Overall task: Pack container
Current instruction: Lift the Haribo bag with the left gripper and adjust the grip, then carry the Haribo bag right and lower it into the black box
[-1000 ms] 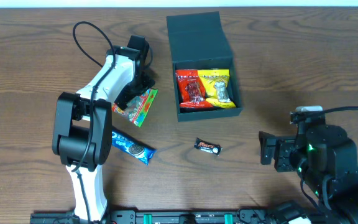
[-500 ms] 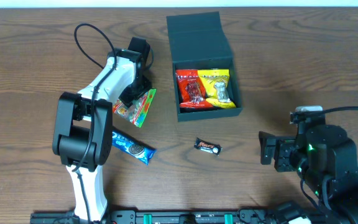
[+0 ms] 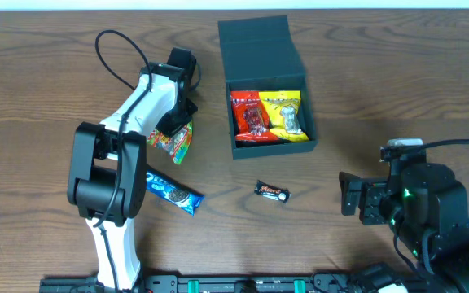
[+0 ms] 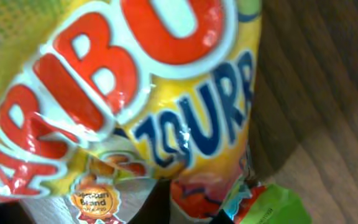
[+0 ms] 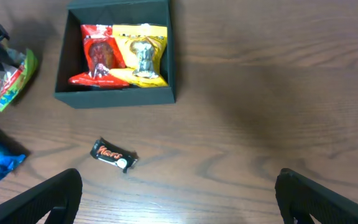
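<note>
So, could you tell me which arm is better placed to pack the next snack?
Left. The left arm has its jaws on the Haribo packet beside the container; the right arm sits far off, jaws open and empty.

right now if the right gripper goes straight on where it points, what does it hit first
probably bare table: the right gripper aims right of the Mars bar and container, depth unclear

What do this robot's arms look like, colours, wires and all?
The left arm is white tubes joined by black round joints, with a black cable looping off it. The right arm is black rounded housings with a small green light, a white tab and a black lead. Its fingers are black.
</note>
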{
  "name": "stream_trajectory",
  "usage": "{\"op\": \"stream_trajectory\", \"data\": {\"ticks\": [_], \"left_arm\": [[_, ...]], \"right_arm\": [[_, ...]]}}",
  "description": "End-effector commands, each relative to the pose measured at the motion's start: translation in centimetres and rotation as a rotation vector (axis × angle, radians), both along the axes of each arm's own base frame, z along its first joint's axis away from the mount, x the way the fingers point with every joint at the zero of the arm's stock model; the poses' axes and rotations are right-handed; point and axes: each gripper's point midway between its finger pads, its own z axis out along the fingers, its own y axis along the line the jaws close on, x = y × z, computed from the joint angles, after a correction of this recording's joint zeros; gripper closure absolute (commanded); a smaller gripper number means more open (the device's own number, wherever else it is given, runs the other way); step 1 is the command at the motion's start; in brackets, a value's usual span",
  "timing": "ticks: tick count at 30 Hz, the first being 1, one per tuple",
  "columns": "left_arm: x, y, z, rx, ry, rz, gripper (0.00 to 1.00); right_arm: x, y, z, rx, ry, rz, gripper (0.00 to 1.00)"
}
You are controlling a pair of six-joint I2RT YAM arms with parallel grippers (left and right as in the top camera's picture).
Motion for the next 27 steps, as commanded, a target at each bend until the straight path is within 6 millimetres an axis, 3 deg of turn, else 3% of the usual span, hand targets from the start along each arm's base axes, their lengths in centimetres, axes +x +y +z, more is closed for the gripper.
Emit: {"op": "stream_trajectory", "data": {"ticks": [1, 5, 9, 14, 17, 21, 27], "left_arm": [[-1.7, 0.5, -2.3, 0.019, 0.081, 0.005, 0.94], [-1.9, 0.6, -1.7, 0.019, 0.086, 0.004, 0.94], [-1.5, 0.5, 0.3, 0.015, 0.057, -0.016, 0.94], [0.0, -0.3, 4.9, -0.030, -0.054, -0.123, 0.95], [0.8, -1.7, 8.9, -0.096, -0.147, -0.257, 0.94], [0.9, -2.0, 13.4, -0.106, -0.199, -0.337, 0.95], [0.9, -5.3, 18.2, -0.137, -0.263, -0.531, 0.94]], "right_arm": [[0.0, -0.1, 0.1, 0.001, -0.004, -0.011, 0.01], [0.0, -0.1, 0.1, 0.001, -0.004, -0.011, 0.01], [0.0, -0.1, 0.1, 0.001, -0.004, -0.011, 0.01], [0.0, -0.1, 0.1, 0.001, -0.004, -0.011, 0.01], [0.0, -0.1, 0.1, 0.001, -0.004, -0.011, 0.01], [0.0, -0.1, 0.1, 0.001, -0.004, -0.011, 0.01], [0.0, -0.1, 0.1, 0.001, -0.004, -0.011, 0.01]]}}
